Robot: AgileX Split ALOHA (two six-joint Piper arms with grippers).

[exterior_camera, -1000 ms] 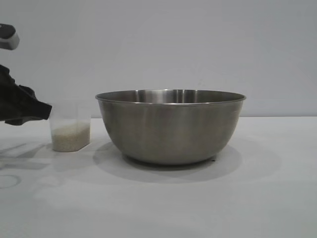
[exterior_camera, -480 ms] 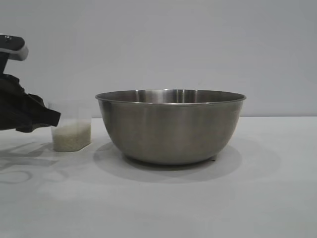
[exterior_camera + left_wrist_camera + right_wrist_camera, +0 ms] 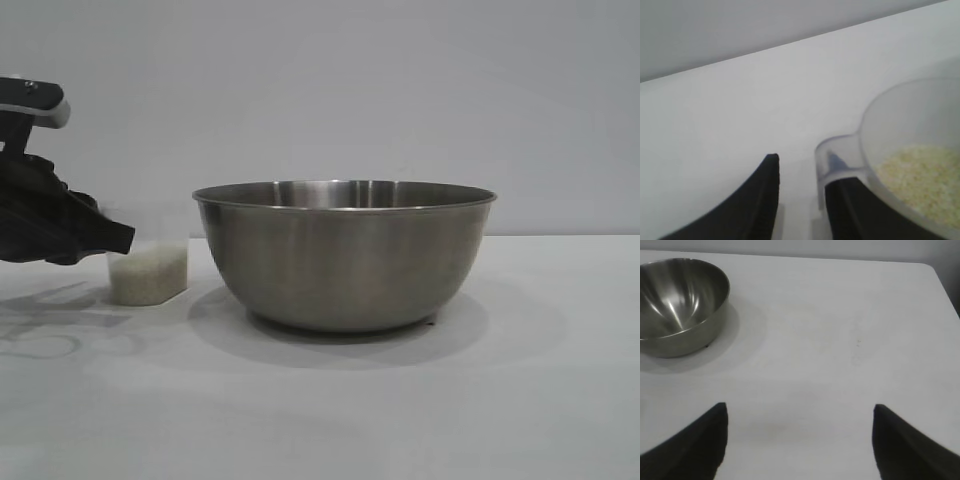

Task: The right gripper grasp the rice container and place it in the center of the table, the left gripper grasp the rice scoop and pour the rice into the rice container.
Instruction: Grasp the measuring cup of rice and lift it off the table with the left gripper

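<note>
1. The left gripper reaches in from the bowl's left side, its black fingertip overlapping the upper part of the rice scoop.
2. In the left wrist view the left gripper's jaws stand narrowly parted around the scoop's small side handle: one finger lies under and against the handle, the other finger sits just beside it with a thin gap showing. Whether the handle is actually pinched I cannot tell.
3. The rice scoop stands upright on the table, just beside the rice container on its left and not touching it.
4. The rice fills roughly the lower half of the scoop; from the wrist it shows as pale grains lying inside the cup.
5. The rice container sits upright near the middle of the table, its rolled rim level.
6. The right gripper hangs over bare tabletop well apart from the bowl, its fingers spread wide with nothing between them.
</note>
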